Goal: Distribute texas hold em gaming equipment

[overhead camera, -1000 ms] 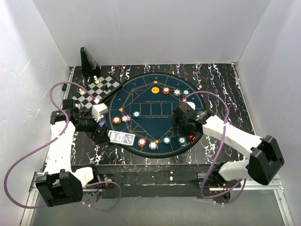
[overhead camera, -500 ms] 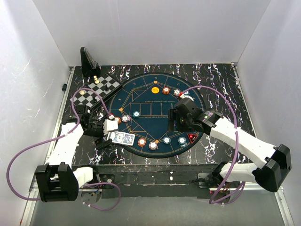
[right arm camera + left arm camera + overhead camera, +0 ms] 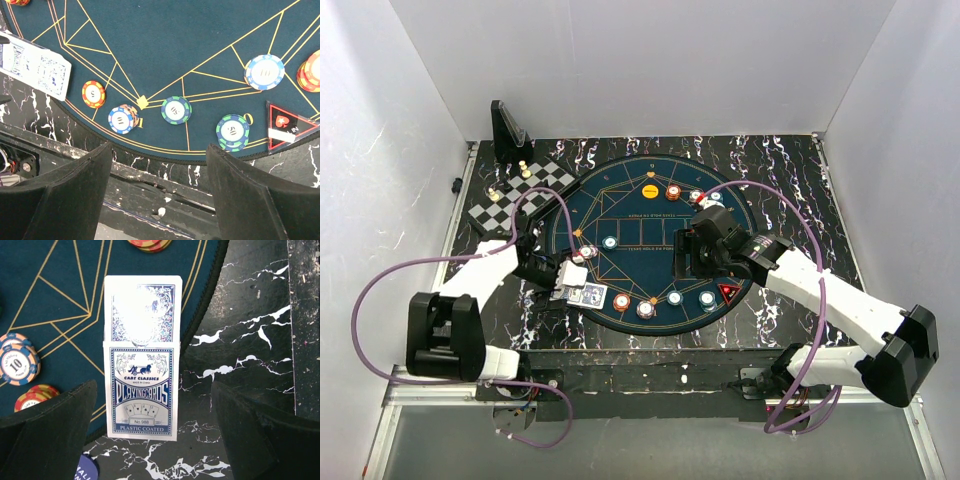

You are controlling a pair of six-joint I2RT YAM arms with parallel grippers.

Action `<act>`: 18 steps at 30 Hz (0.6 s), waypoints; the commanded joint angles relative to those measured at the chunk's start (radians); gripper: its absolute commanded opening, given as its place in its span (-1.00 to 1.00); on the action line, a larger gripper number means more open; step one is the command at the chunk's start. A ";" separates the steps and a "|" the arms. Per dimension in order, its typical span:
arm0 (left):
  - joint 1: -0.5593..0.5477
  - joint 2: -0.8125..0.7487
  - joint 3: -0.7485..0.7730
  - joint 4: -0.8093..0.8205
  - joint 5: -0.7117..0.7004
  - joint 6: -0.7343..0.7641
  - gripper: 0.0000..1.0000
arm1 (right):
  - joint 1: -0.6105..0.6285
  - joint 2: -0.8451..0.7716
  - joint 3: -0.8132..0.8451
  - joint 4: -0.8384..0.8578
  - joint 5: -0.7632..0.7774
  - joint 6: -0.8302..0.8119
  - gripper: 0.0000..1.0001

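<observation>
Since a second ago my left arm has swung in from the table's left edge, and the left gripper (image 3: 155, 440) now hangs right over the pack of cards (image 3: 141, 390), fingers spread as wide as they go, holding nothing. The right gripper (image 3: 160, 190) has slid a little toward the mat's middle, uncovering the red triangle marker (image 3: 287, 131). It also stands wide and empty.

The pack lies across the near-left rim of the mat (image 3: 640, 205), its far end on the cloth and its near end on the black table (image 3: 790, 170). That step worries me: the pack may rock as I close, and one finger could catch the mat's rim and drag the whole layout. Its far end looks like an open flap, so a crooked squeeze might spill cards.

Two chips (image 3: 19, 365) sit just beside my left finger. A careless descent would scatter them. Further in, the right gripper hovers above the near row of chips, and its cable arcs over those at the far rim. The chessboard (image 3: 535, 185) in the far-left corner is behind my left elbow.
</observation>
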 commanded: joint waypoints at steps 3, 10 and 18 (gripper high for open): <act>-0.054 0.072 0.059 -0.046 -0.054 0.084 0.99 | 0.003 -0.001 0.045 0.029 -0.009 -0.042 0.64; -0.074 0.129 0.074 0.014 -0.085 0.035 0.99 | 0.003 0.008 0.056 0.030 -0.012 -0.052 0.64; -0.072 0.152 0.099 0.049 -0.065 -0.027 0.99 | 0.003 0.014 0.053 0.035 -0.034 -0.053 0.64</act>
